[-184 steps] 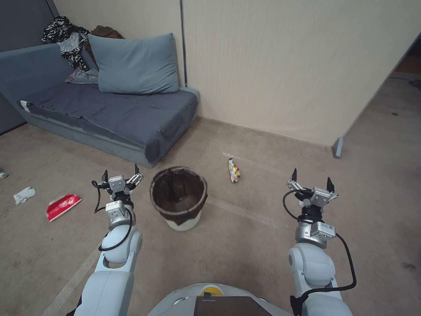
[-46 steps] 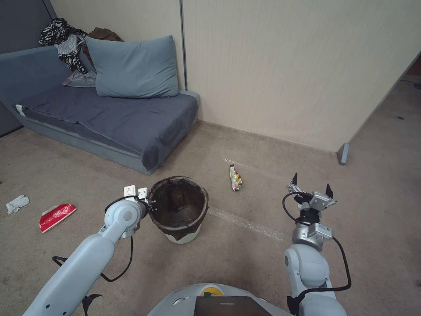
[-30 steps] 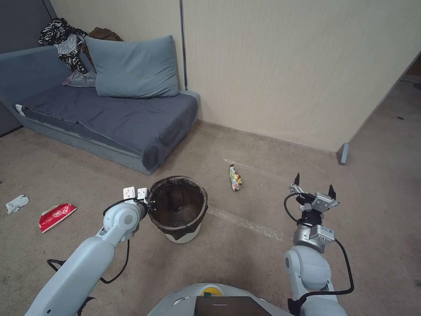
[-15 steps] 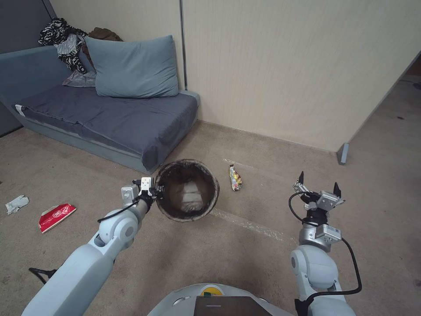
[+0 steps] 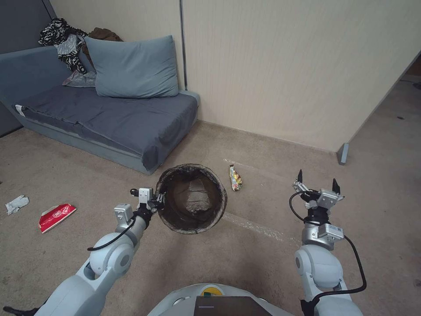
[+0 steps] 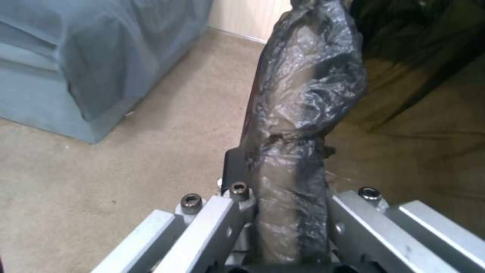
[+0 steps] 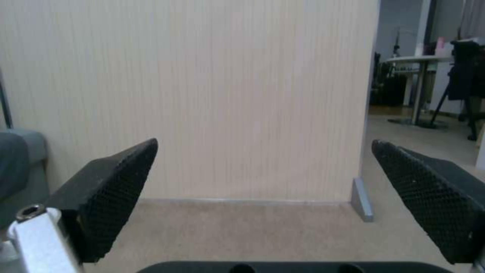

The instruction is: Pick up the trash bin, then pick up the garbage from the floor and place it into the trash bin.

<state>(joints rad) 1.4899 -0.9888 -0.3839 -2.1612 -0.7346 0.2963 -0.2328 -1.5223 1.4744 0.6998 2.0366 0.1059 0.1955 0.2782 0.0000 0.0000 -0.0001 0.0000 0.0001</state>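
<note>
Trash bin [image 5: 191,204]: centre of the head view, lifted off the carpet and tipped so its bag-lined mouth faces the camera. Left gripper [image 5: 154,203]: clamped on the bin's left rim (the wrist view shows the liner [image 6: 298,125] pinched between its fingers). Right gripper [image 5: 317,186]: right of frame, held over bare carpet, fingers spread wide, grasping nothing. Garbage: yellow wrapper [image 5: 235,177] just right of the bin; red-and-white wrapper [image 5: 56,216] and crumpled white paper [image 5: 16,204] at left edge. Sofa [image 5: 109,114]: upper left.
</note>
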